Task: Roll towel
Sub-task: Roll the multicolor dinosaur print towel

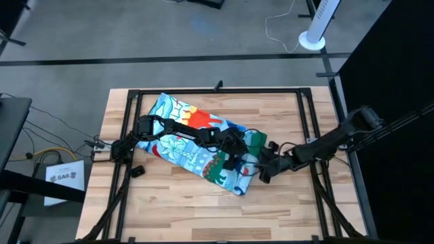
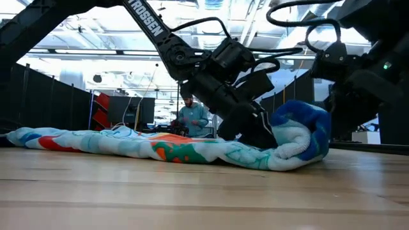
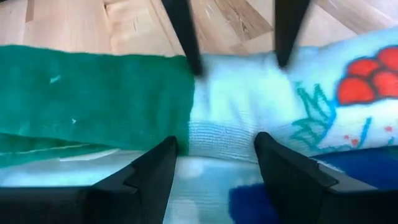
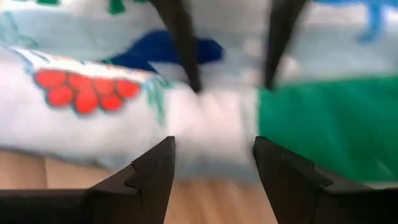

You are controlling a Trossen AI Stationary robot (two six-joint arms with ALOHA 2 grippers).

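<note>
Mid-table, my two grippers meet at the rolled end of the towel (image 1: pixel 196 146), which lies spread diagonally across the wooden table (image 1: pixel 169 210). My left gripper (image 1: pixel 239 154) and right gripper (image 1: pixel 261 166) face each other across the fold — both sets of fingers spread apart, straddling the thick rolled edge, clamping nothing. A person (image 2: pixel 192 118) stands in the room behind.
</note>
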